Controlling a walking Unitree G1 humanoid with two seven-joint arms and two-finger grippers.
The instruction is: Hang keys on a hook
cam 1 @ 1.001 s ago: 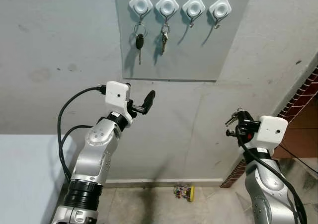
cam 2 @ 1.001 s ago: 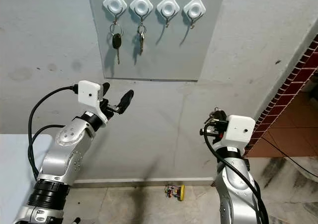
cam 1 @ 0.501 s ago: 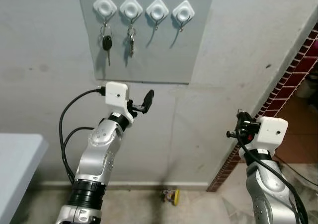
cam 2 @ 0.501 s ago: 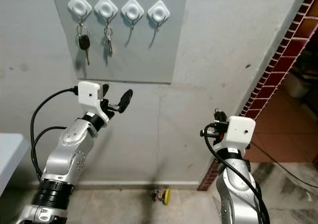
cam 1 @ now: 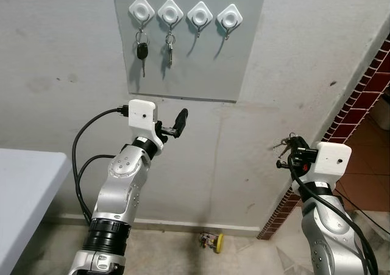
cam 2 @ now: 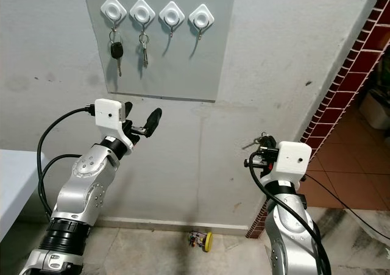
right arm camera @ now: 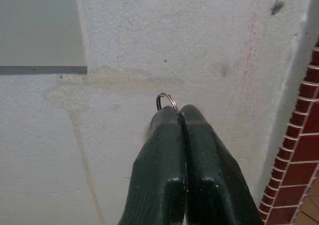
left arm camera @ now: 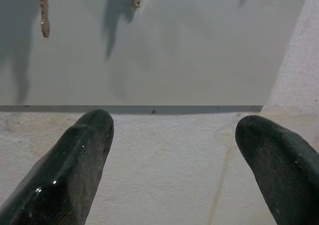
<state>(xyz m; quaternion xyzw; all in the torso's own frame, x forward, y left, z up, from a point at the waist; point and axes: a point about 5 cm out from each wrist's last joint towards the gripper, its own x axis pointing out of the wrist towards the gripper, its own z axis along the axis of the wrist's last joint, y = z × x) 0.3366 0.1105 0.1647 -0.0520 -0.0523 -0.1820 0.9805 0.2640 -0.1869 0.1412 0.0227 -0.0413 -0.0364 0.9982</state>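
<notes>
A grey panel [cam 1: 189, 74] on the wall carries a row of white hooks. A black car key [cam 1: 141, 49] hangs from the first hook [cam 1: 141, 8] and silver keys [cam 1: 169, 46] from the second hook [cam 1: 170, 10]. The third hook [cam 1: 200, 13] and fourth hook [cam 1: 229, 16] are bare. My right gripper [right arm camera: 179, 112] is low and to the right of the panel, shut on a key ring [right arm camera: 167, 99]. Its keys [cam 1: 283, 144] stick out to the left. My left gripper [left arm camera: 174, 130] stands open just below the panel's lower edge, with nothing in it.
A pale table top [cam 1: 24, 189] juts in at the lower left. A red brick wall edge [cam 1: 359, 104] runs down the right side. A small yellow object [cam 1: 213, 241] lies on the floor by the wall.
The whole picture has shifted, so the camera has moved. Both arms have moved a little, and the right gripper still holds the key ring.
</notes>
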